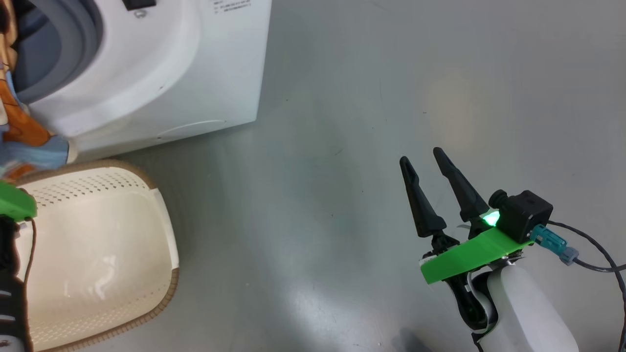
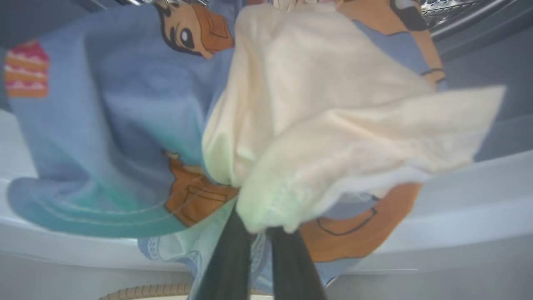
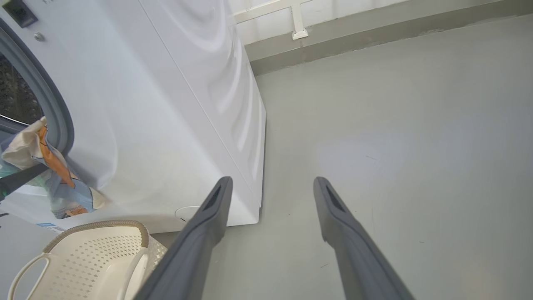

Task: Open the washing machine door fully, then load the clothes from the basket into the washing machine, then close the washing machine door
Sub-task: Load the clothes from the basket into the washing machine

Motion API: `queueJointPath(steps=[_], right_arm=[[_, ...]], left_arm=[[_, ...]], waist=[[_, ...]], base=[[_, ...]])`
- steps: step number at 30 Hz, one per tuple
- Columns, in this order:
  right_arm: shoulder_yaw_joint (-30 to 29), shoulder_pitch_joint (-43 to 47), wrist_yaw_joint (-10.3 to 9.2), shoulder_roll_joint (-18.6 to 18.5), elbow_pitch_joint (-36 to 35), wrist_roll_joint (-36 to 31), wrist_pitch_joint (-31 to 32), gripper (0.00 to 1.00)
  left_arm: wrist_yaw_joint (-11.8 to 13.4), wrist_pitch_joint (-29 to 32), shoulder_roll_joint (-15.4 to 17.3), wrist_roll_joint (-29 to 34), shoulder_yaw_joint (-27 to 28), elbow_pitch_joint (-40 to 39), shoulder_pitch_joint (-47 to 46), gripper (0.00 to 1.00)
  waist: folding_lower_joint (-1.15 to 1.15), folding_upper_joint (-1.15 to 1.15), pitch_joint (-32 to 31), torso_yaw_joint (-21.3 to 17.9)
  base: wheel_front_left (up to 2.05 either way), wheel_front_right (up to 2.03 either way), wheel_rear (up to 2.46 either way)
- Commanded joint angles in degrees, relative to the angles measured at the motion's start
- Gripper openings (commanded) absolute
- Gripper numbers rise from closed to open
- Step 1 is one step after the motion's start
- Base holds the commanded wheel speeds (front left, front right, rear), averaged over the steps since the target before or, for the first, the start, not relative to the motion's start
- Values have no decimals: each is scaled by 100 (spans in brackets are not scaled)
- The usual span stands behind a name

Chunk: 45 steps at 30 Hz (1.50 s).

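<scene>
The grey floor [image 1: 391,98] is smooth and faintly glossy, and the stretch between the two arms lies open. Along its far edge in the right wrist view run a dark skirting strip and a white frame [image 3: 291,21]. The washing machine [image 1: 161,73] is a white box with a softly dished front. A grey rubber ring [image 1: 83,29] lines its mouth, a sliver of perforated steel drum [image 2: 449,8] shows behind the cloth, and a round flap [image 3: 187,212] sits low on its front. Just before it stands the basket [image 1: 98,254], cream plastic with rows of small holes, a brown woven-look rim and white loop handles [image 3: 25,271]. The clothes [image 2: 291,125] are soft, crumpled fabric, light blue with orange and black cartoon prints and a large cream fold. They hang at the lower lip of the machine's mouth, above the basket's near rim and clear of it. The left gripper [image 2: 262,233] has its two dark fingers drawn close together with the cloth bunched at their tips, so the bundle hangs from them. The right gripper [image 1: 420,155] hovers over bare floor well to the right, jaws spread wide, with nothing between them. A green bracket [image 1: 469,254] and a black cable [image 1: 587,254] sit at its wrist.
</scene>
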Motion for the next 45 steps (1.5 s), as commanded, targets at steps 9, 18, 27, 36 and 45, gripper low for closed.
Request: queueJointPath(steps=[9, 18, 27, 36, 45], right_arm=[[88, 8, 16, 32, -38, 32, -27, 100], [139, 82, 16, 32, 13, 42, -27, 100], [185, 118, 16, 32, 7, 61, -27, 100], [200, 79, 16, 32, -47, 106, -27, 100], [281, -74, 16, 32, -165, 294, -27, 100]], left_arm=[[-208, -37, -35, 84, 261, -1236, 521, 0], [-250, -37, -212, 328, 197, -1890, 719, 0], [-374, -37, 45, 384, -131, -1703, -163, 0], [-435, 193, 232, 142, -471, -1103, -1269, 0], [-456, 674, 540, -341, -945, -778, -2387, 0]], waist=[[0, 0, -249, 202], [0, 0, -470, 293], [0, 0, -414, 229], [0, 0, -96, 120], [0, 0, 566, 23]], base=[[0, 0, 0], [0, 0, 0], [0, 0, 0], [0, 0, 0], [0, 0, 0]])
